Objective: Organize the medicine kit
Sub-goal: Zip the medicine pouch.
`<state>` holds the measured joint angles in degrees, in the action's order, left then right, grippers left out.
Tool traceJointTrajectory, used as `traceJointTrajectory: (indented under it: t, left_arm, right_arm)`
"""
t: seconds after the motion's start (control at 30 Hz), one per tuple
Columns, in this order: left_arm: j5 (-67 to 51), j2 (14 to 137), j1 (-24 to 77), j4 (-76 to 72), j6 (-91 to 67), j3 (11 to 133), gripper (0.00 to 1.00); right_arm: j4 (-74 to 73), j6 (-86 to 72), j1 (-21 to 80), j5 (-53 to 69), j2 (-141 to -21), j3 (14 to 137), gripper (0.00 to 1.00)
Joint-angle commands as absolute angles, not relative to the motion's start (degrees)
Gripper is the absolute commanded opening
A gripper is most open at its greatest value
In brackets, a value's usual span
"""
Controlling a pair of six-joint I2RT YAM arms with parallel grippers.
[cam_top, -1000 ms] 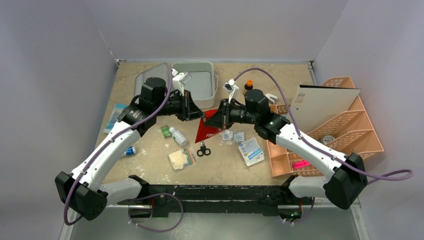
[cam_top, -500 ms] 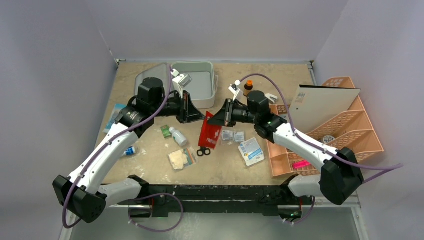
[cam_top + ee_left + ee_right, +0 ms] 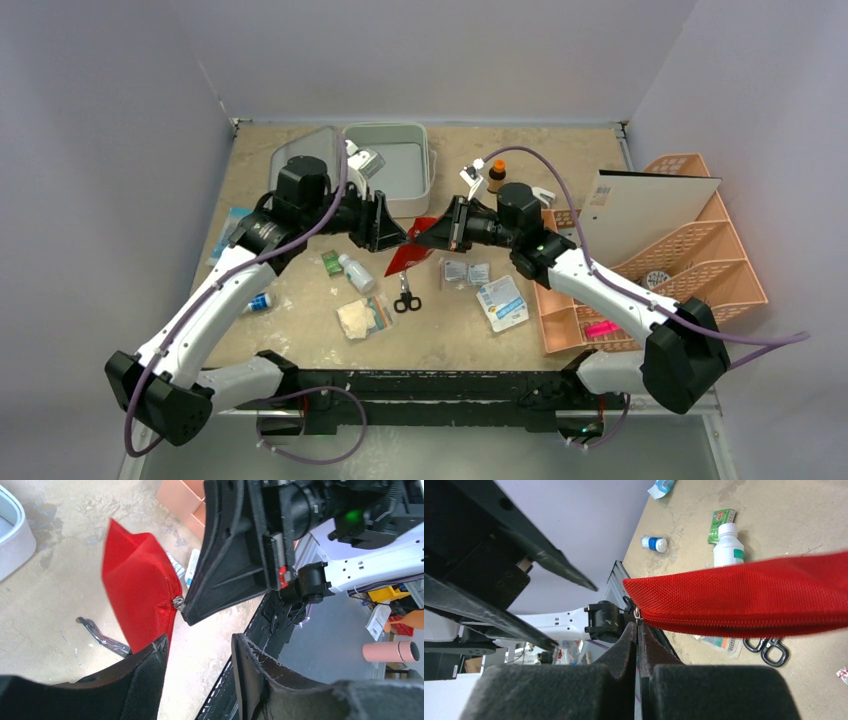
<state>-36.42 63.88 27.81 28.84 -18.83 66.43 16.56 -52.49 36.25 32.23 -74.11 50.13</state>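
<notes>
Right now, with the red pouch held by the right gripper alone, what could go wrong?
1. The right gripper pinches only the zipper-end corner of the red pouch; it could slip and fall on the scissors.
2. The open left gripper sits close to the right one; a move might make them clash.

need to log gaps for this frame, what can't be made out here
- red pouch print: top external, tilted, too small to read
- scissors: left wrist, partly behind the pouch
- white bottle label: right wrist, too small
- medicine kit lid: top external, left arm overlaps it
</notes>
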Motion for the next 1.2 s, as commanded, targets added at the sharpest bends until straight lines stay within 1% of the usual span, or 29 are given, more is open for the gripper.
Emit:
traceJointTrajectory:
  t: [0.0,0.13,0.43,0.6,0.87,1.1,1.17]
  left_arm:
    - [-37.1,68.2,27.9,30.3,-13.8,69.6,0.49]
    - [-36.0,70.4,27.9,31.8,-10.3,70.8,0.49]
    - [-36.1,74.7,28.7,30.0,-6.3,70.4,0.48]
    - [-33.3,75.9,28.7,28.5,-5.6,70.7,0.48]
    - [-31.5,75.0,28.7,22.0,-5.9,70.5,0.46]
    - [-34.7,72.4,28.8,16.1,-6.0,67.3,0.45]
    - [-35.9,71.9,28.7,14.9,-5.8,66.4,0.42]
  right_arm:
    - [19.8,-52.8,36.2,31.0,-72.8,52.4,0.0]
    - [20.8,-54.0,36.2,30.0,-73.1,52.9,0.0]
    - [21.2,-55.5,36.2,30.3,-74.2,54.9,0.0]
    - [22.8,-56.4,36.2,31.5,-75.1,55.0,0.0]
    - [25.3,-58.3,36.2,33.1,-76.8,53.9,0.0]
    - [28.2,-61.5,36.2,37.1,-78.5,53.0,0.0]
    - [30.1,-62.7,36.2,37.5,-78.8,52.3,0.0]
